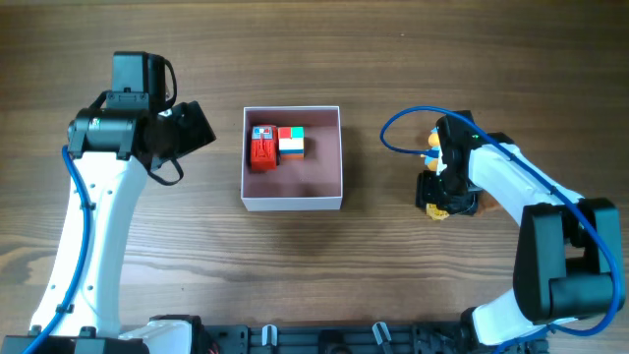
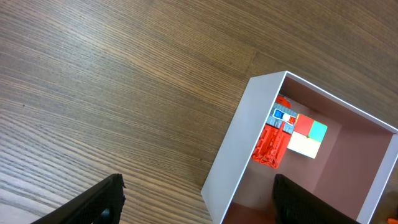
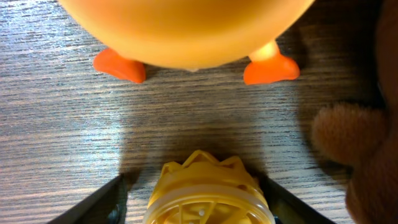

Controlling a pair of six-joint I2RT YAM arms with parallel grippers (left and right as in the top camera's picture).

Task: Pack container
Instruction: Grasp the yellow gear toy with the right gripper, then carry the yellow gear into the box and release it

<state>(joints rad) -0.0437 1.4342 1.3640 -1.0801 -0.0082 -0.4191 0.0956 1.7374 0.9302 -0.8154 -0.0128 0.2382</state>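
Note:
The container (image 1: 292,201) is a square white-walled box with a pink inside at the table's middle. It holds a red toy (image 1: 262,149) and a multicoloured cube (image 1: 291,143) at its far side. It also shows in the left wrist view (image 2: 233,168), with the red toy (image 2: 270,146) and the cube (image 2: 306,135). My left gripper (image 1: 195,126) (image 2: 198,186) is open and empty, high above the table just left of the box. My right gripper (image 1: 444,192) (image 3: 193,186) is open, low on the table, its fingers on either side of a yellow crown-topped toy (image 3: 208,190).
A yellow-orange duck toy (image 3: 186,25) with orange feet stands just beyond the right gripper; it also shows in the overhead view (image 1: 432,141). A brown plush toy (image 3: 367,143) lies at the right gripper's right side. The near half of the box floor (image 1: 305,182) is bare.

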